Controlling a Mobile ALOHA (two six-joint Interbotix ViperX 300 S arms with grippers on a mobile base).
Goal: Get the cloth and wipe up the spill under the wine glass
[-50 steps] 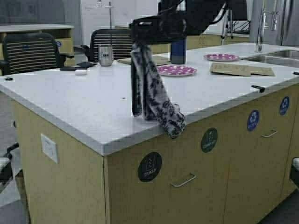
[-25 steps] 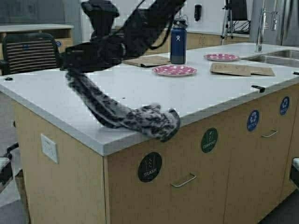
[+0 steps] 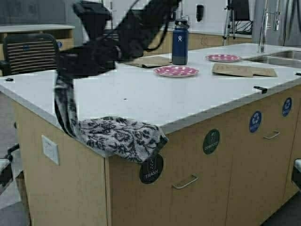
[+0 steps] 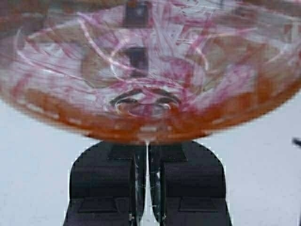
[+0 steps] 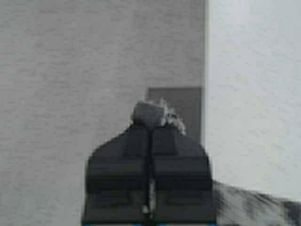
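Below the clamped right pincer [image 3: 63,77], the cloth [image 3: 117,136], draped over the counter edge [image 3: 188,123].

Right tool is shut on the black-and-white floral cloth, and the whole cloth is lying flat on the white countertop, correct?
Not quite. The right tool is shut on the black-and-white floral cloth, but the cloth is not flat on the white countertop. In the high view it hangs from the tool and drapes over the near edge.

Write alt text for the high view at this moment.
The right gripper holds the black-and-white floral cloth past the near left edge of the white counter, the cloth draping over the corner. Farther back stand a blue bottle and two polka-dot plates.
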